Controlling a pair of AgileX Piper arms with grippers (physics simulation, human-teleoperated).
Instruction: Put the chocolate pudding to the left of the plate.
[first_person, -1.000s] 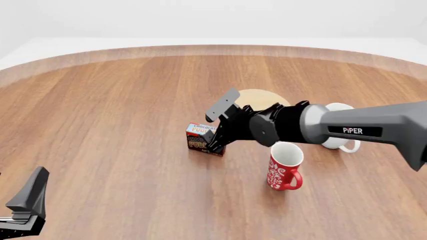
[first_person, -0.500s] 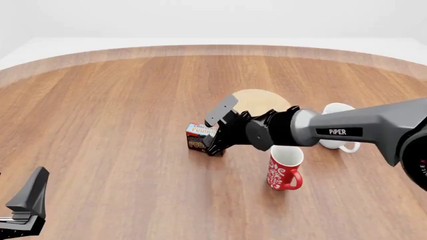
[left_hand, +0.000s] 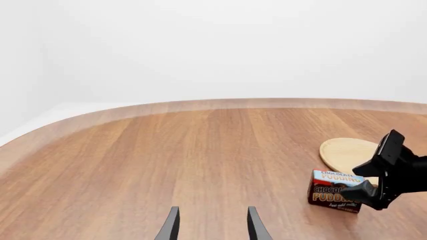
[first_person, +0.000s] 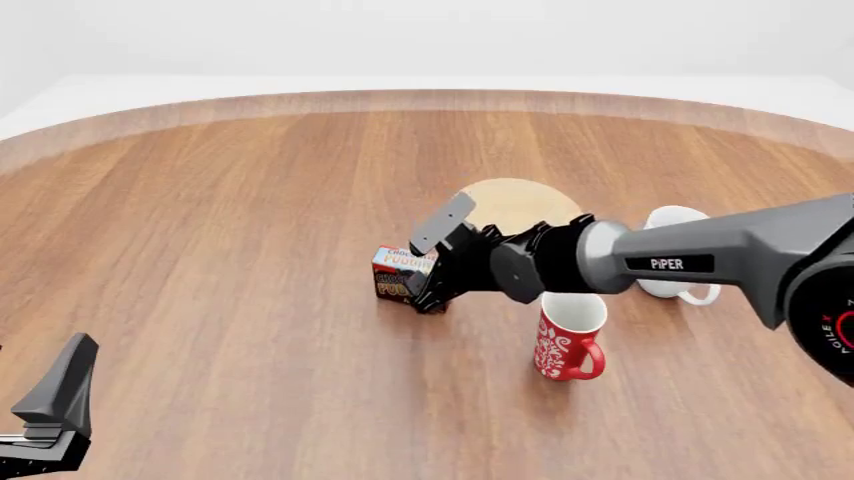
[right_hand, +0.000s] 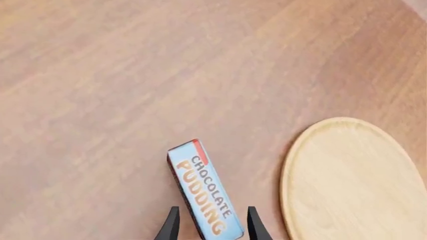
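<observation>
The chocolate pudding (first_person: 398, 273) is a dark-brown box with a light-blue top, standing on the table just left of and nearer than the light-wood plate (first_person: 514, 204). My right gripper (first_person: 427, 288) reaches down over the box's right end. In the right wrist view its open fingers straddle the end of the chocolate pudding (right_hand: 203, 195), with a gap showing on one side, and the plate (right_hand: 350, 185) lies beside it. My left gripper (left_hand: 211, 226) is open and empty, far off at the near-left corner. Its view shows the chocolate pudding (left_hand: 335, 191) and the plate (left_hand: 347, 151).
A red patterned mug (first_person: 570, 335) stands just under my right forearm, right of the box. A white mug (first_person: 674, 265) sits behind that arm, right of the plate. Bare wood stretches left of the box and plate.
My right gripper has sunk a little lower and closer around the pudding box. The box, plate, mugs and left arm have not moved.
</observation>
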